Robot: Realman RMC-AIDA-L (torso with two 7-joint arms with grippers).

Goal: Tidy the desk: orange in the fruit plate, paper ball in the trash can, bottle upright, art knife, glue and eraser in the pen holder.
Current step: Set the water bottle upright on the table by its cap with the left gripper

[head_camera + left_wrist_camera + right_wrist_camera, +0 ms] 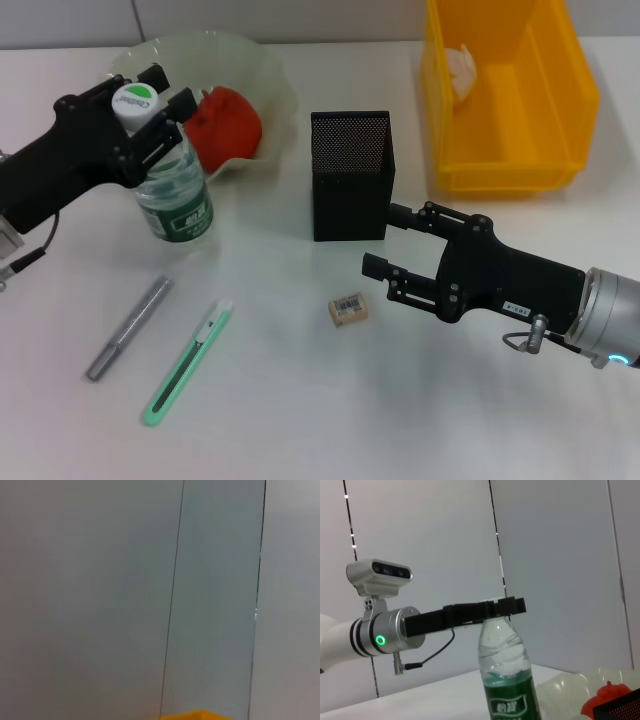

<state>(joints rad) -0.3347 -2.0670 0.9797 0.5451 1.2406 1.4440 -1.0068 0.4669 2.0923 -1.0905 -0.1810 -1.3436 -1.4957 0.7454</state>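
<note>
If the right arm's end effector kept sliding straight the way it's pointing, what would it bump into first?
Probably the pen holder, standing just ahead of the open right end effector, slightly off its line. The eraser lies lower, on the table.

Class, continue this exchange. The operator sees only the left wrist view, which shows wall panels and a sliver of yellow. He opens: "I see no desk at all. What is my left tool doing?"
Observer: Your left tool is closed around the cap of the bottle, which stands upright on the table.
Operator: What lies outside the pen holder?
Observer: The art knife, glue and eraser all lie on the table in front of the pen holder.
Operator: And the right tool?
Observer: The right tool is open, beside the pen holder and just above the eraser, not touching it.
</note>
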